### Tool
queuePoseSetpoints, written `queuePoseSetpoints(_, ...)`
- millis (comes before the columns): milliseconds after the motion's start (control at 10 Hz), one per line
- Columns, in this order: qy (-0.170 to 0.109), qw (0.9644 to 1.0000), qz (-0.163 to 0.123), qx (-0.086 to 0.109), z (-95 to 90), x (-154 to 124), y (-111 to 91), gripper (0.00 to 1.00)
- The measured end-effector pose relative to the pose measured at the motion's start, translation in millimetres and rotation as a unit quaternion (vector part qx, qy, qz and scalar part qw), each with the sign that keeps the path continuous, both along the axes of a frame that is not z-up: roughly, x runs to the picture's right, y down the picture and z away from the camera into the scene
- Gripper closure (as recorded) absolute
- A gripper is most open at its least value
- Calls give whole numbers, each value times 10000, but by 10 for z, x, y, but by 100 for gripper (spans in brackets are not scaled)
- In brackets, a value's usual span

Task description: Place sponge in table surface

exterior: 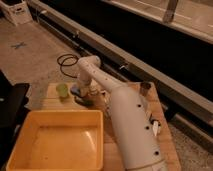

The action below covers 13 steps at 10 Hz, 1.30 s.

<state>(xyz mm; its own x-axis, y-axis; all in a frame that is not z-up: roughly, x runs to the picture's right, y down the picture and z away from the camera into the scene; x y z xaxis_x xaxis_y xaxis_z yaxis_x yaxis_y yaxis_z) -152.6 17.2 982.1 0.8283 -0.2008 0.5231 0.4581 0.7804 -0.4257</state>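
A small green sponge [62, 90] sits on the wooden table [160, 107] near its far left corner. My white arm reaches from the lower right over the table and bends down at its far end. My gripper [82, 95] hangs low over the table just right of the sponge, close to it. I cannot tell whether it touches the sponge.
A large yellow bin [55, 142] fills the near left of the table. A dark cup [145, 89] stands at the far right edge. A small white object [155, 127] lies near the right edge. A black cable [67, 62] coils on the floor behind the table.
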Motion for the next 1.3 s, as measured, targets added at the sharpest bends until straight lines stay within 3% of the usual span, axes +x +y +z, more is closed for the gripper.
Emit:
queuePoseSetpoints(900, 11, 10000, -7, 35, -21, 5, 18, 100)
queuePoseSetpoints(1100, -16, 9997, -17, 261, -125, 2, -26, 100)
queuePoseSetpoints(1300, -152, 9977, 32, 655, -449, -81, -228, 100)
